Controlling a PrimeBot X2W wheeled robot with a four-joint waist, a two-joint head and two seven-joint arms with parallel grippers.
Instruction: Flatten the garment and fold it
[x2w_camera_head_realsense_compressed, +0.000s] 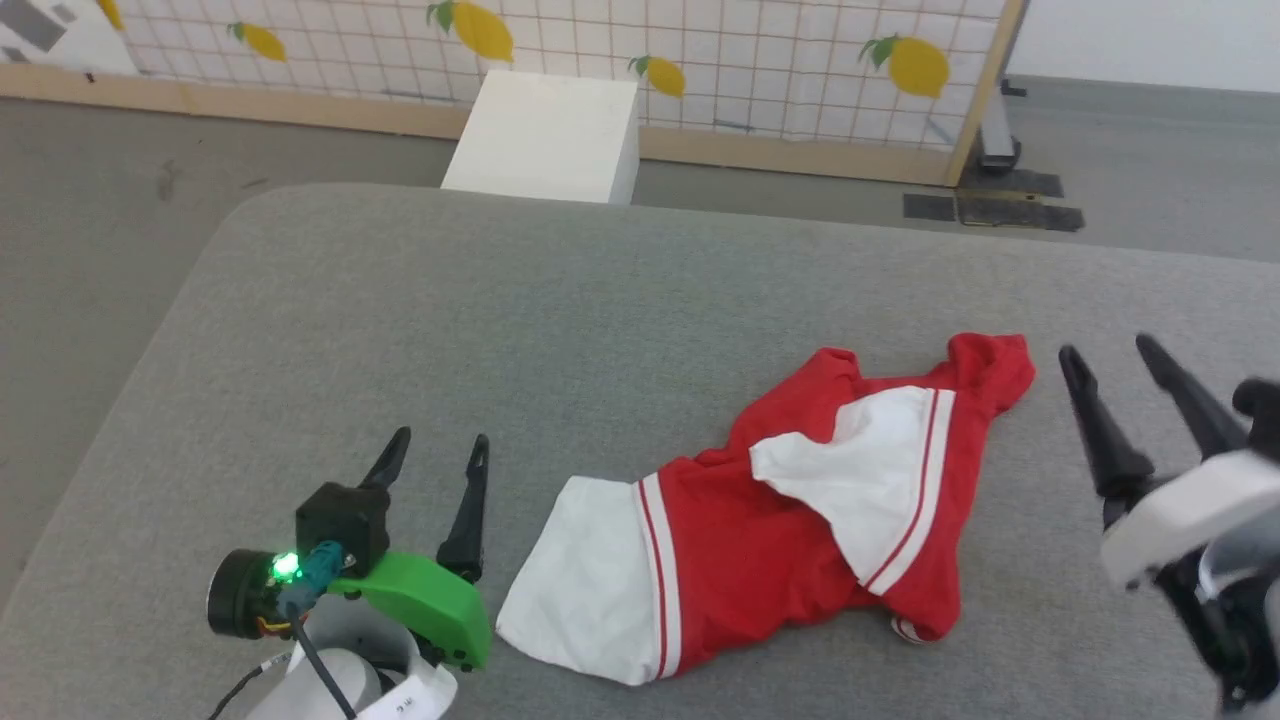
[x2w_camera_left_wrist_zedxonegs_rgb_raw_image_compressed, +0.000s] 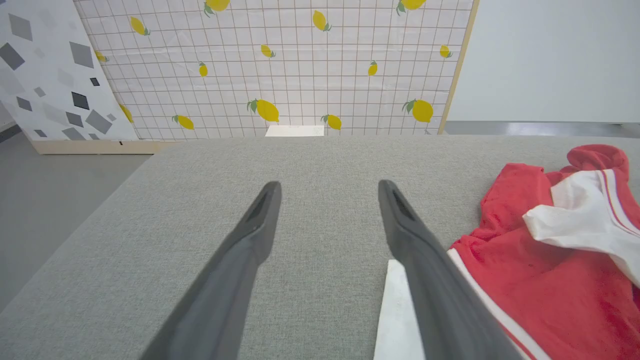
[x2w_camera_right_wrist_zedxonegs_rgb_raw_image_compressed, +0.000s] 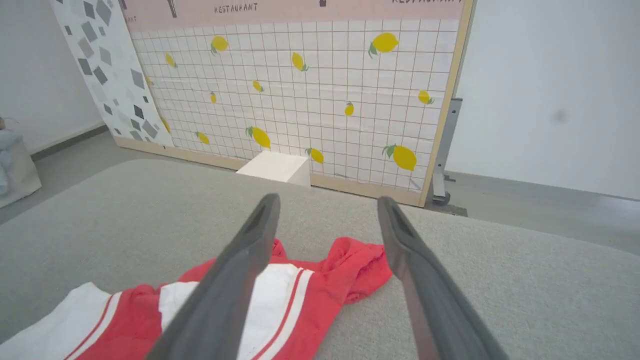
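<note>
The garment (x2w_camera_head_realsense_compressed: 780, 520) lay crumpled on the grey padded table (x2w_camera_head_realsense_compressed: 600, 320), toward the robot's right of centre and near the front edge. One white sleeve spread flat at its left end, bordered by red-and-white striped trim, and the other white sleeve was folded over the bunched red body, with a red corner pushed up at the far right. No lettering or number could be made out in the folds. The left gripper (x2w_camera_head_realsense_compressed: 441, 440) hovered just beside the flat white sleeve, its two dark fingers spread wide and holding nothing; in the left wrist view the left gripper (x2w_camera_left_wrist_zedxonegs_rgb_raw_image_compressed: 328, 185) had bare table fabric between its fingers, with the garment (x2w_camera_left_wrist_zedxonegs_rgb_raw_image_compressed: 525, 280) off to one side. The right gripper (x2w_camera_head_realsense_compressed: 1106, 347) stood just beyond the garment's red corner, also wide open and empty. Its own wrist view showed the right gripper (x2w_camera_right_wrist_zedxonegs_rgb_raw_image_compressed: 325, 198) above the garment (x2w_camera_right_wrist_zedxonegs_rgb_raw_image_compressed: 350, 270). A white box (x2w_camera_head_realsense_compressed: 545, 135) sat on the floor beyond the table, against a lemon-patterned panel (x2w_camera_head_realsense_compressed: 780, 60).
</note>
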